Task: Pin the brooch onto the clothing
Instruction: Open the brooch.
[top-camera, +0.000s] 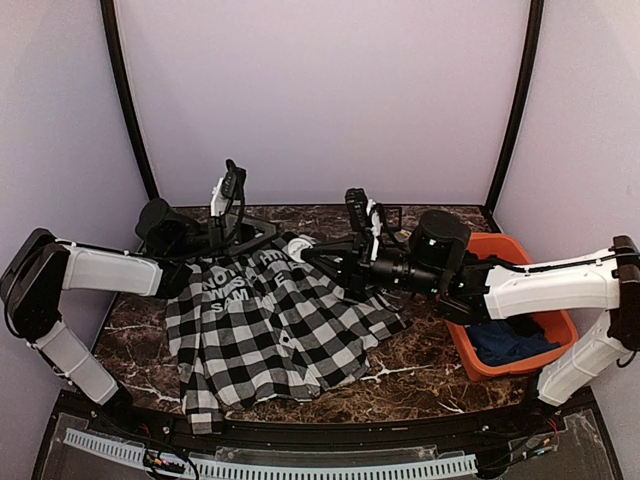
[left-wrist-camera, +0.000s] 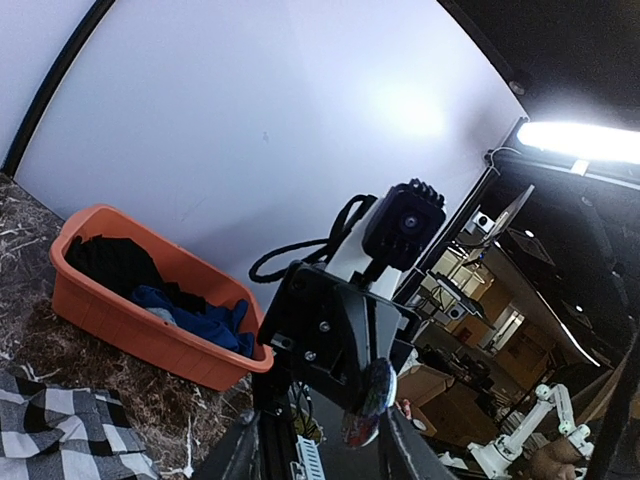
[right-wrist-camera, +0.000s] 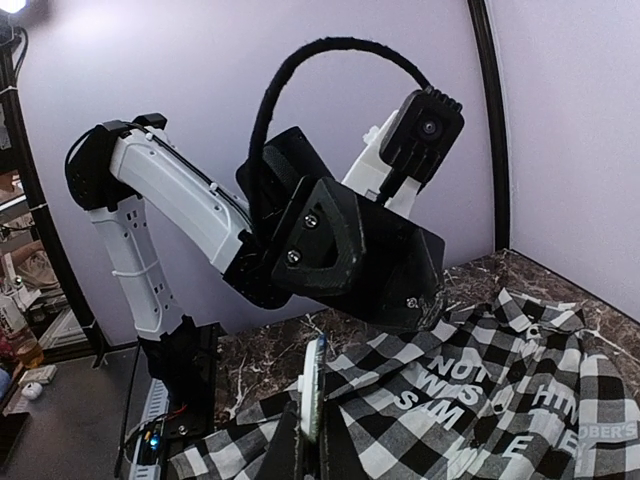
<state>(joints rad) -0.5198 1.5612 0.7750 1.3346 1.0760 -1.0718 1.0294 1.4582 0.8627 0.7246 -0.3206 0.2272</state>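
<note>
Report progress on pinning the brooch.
Done: the shirt lies spread out. In hand: the brooch is clamped in the right gripper, clear of the shirt; the left gripper stands open facing it. To do: lower the brooch and pin it to the shirt.

orange tub (left-wrist-camera: 130, 328): blue garment (left-wrist-camera: 205, 322) inside | checked shirt (left-wrist-camera: 55, 440): bottom-left corner | right gripper (left-wrist-camera: 362, 408): pinching round brooch (left-wrist-camera: 371, 390)

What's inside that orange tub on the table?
The orange tub holds heaped clothes: a dark blue piece and a black piece beside it. Whatever lies under them, and the tub's floor, is covered and cannot be seen.
</note>
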